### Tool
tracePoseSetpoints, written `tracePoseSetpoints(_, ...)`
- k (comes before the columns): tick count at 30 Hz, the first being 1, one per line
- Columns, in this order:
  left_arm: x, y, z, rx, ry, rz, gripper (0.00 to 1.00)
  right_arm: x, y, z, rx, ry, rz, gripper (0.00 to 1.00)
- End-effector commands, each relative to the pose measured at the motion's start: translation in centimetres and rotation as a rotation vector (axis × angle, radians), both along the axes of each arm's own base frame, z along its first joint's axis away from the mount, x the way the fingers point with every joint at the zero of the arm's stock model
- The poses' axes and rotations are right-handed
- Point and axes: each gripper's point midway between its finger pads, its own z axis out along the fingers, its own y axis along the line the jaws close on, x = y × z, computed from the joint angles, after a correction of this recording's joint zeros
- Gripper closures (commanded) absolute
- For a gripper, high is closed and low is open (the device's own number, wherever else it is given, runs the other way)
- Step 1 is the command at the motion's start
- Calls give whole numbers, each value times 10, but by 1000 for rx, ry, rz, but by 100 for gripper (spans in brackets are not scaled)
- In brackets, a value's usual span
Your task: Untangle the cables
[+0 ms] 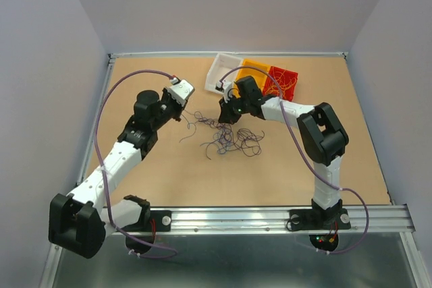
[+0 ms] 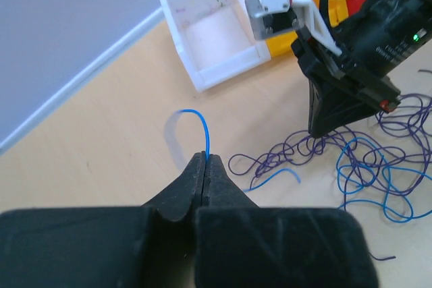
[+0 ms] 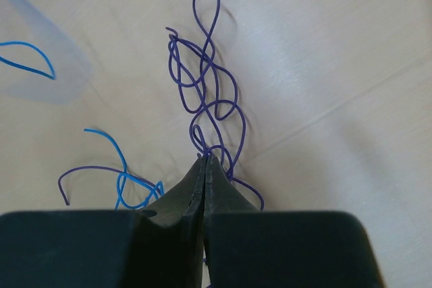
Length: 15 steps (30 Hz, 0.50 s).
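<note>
– Since both pincers look clenched, start w/ the left pincer (image 2: 206, 158): what's in it?
– Tips pressed flat together, one blue strand (image 2: 204, 123) nipped betw. them. It arcs up out of the tips and curls over, clear of the table (image 2: 101, 146), w/ its shadow below. Seems a single wire, not tied to anything.
– Right pincer (image 3: 204, 160)?
– Also clamped tight. A purple strand (image 3: 202, 79) runs out from the tips in a chain of loops lying on the wood. It looks caught right at the tips, but can't tell how many wires are in the bite.
– And the rest of the cables?
– The heap (image 1: 229, 139) lies mid-table betw. the arms, blue and purple loosely mixed. Right pincer stands at its far edge. Left pincer is off to the heap's left, apart from it.
– So which step?
– Pull-apart, I'd say: each side has a strand, separation not done. Next move prob. calls for the right to open and close again at the heap. The left can carry its blue one off, maybe to the white bin (image 1: 223, 69), yellow bin (image 1: 255, 71) or red bin (image 1: 283, 80) at the far edge, just behind the right pincer.
</note>
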Motion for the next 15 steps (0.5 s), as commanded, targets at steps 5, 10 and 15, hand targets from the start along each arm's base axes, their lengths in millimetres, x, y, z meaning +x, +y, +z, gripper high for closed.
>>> tracePoseSetpoints(5, -38, 19, 145, -187, -298, 33, 100, -21, 0, 35, 24, -94, 75, 99)
tracePoseSetpoints(10, -47, 22, 212, -235, -368, 34, 100, -21, 0, 45, 35, -109, 62, 82)
tracePoseSetpoints(15, -15, 8, 225, -243, -317, 34, 100, -14, 0, 70, 86, -147, -15, 78)
